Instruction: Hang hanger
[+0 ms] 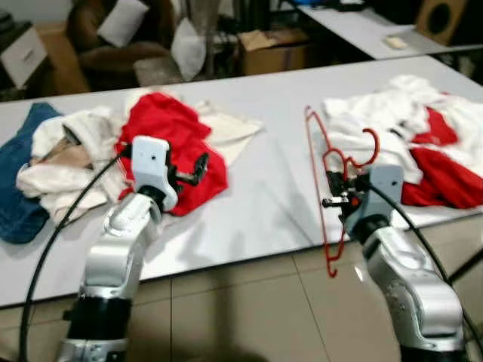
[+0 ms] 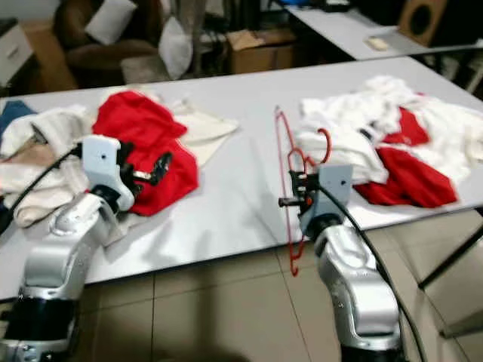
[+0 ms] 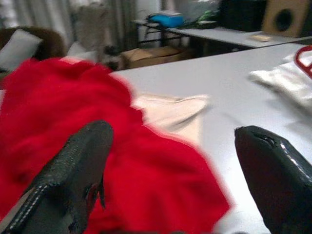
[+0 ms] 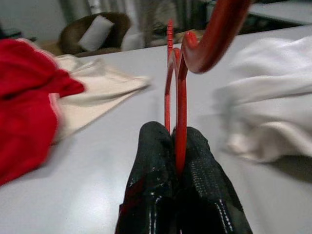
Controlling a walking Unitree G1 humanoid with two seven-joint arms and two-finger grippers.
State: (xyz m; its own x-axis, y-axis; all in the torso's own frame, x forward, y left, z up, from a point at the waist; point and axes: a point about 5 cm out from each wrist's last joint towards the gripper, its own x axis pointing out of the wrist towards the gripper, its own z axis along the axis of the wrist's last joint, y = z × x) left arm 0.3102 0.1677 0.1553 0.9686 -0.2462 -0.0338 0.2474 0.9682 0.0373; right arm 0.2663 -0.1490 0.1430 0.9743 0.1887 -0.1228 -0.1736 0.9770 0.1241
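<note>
From the left eye view, the right gripper holds a thin red plastic clothes hanger upright at the near edge of the long pale grey table. Its hook curls toward the heap of white and red garments on the robot's right, and its lower corner hangs past the table edge over the tiled floor. Holding it by the neck probably keeps the hook free for a rail, though no rail is in sight. The left gripper hovers over a crumpled red cloth, beside a pile of cream and white clothes and a blue garment.

The right eye view tells the same: the hanger stands off the table, well apart from the red cloth, with its frame seen nearly edge-on, so it reads as a narrow loop.

In the left wrist view, the left gripper's two black fingers stand wide apart with nothing between them, above the red cloth and a flat cream cloth.

In the right wrist view, the right gripper's black fingers are pressed together on the hanger's red neck, which rises straight from between them. The glossy hook bends overhead, smooth and slender, so it could swivel in the pinch if knocked.
</note>
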